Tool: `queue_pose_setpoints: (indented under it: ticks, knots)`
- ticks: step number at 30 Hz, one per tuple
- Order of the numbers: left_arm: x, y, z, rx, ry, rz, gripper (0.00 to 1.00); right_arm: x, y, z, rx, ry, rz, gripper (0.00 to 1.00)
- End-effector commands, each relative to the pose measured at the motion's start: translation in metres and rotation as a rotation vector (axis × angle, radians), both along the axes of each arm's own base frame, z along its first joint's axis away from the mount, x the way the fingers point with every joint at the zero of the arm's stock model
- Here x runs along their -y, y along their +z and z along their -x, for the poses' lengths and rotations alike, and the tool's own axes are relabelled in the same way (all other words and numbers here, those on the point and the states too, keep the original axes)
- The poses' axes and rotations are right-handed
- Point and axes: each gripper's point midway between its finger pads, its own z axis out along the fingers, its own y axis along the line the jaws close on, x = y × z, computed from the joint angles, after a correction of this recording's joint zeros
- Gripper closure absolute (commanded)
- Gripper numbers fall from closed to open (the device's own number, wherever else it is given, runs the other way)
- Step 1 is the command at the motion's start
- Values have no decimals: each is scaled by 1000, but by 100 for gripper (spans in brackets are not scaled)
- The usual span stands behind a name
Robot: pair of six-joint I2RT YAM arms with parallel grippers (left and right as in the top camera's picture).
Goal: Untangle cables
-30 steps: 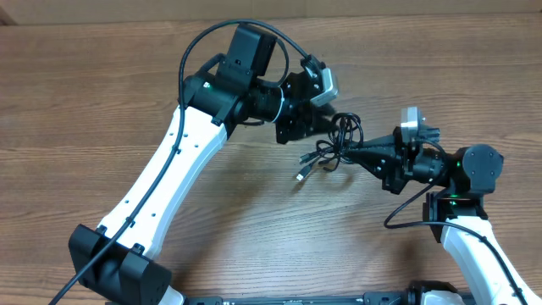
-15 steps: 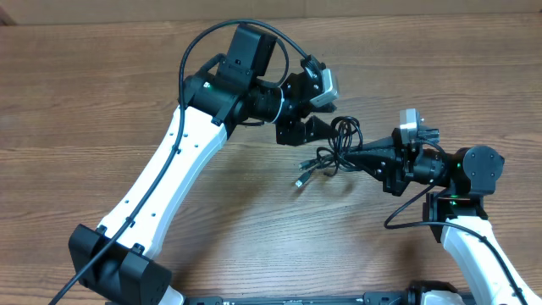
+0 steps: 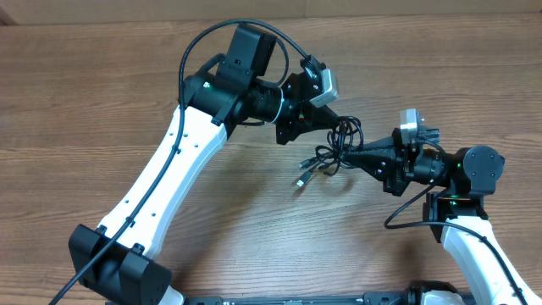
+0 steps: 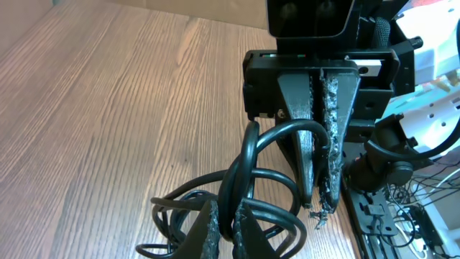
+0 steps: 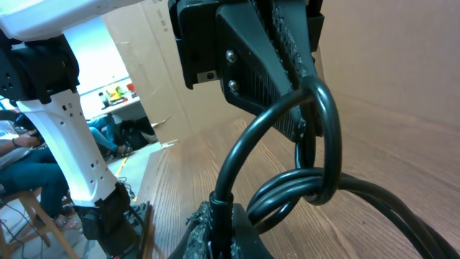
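Observation:
The cables point(image 3: 333, 151) are a small bunch of thin black loops held above the wooden table between my two arms, with silver-tipped plug ends point(image 3: 301, 179) trailing to the left. My left gripper point(image 3: 333, 126) reaches in from the far side. In the left wrist view, the left gripper point(image 4: 228, 217) is shut on one upright loop of the cables point(image 4: 251, 155). My right gripper point(image 3: 348, 155) comes from the right. In the right wrist view, the right gripper point(image 5: 221, 220) is shut on a thick cable end, and the loops point(image 5: 325, 137) arch up to the left gripper's fingers point(image 5: 284, 50). The two grippers' fingertips are almost touching.
The wooden table point(image 3: 93, 93) extends widely to the left and front. The left arm's white link point(image 3: 174, 165) crosses the left half, and its base point(image 3: 110, 263) sits at the front edge. The right arm's own thick cable point(image 3: 406, 212) hangs by its base.
My left gripper opened briefly about half a second ago and has shut again on a loop of the bunch. The right gripper kept its hold and barely moved.

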Motion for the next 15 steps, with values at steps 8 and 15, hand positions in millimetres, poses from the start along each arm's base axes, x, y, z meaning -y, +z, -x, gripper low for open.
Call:
queue_pose_setpoints:
  ticks: [8,15]
  knots:
    - [3,13,2,33,-36,43,96,-1,7,0,29,5,2,69]
    - [3,13,2,32,-35,43,96,-1,7,0,29,5,2,63]
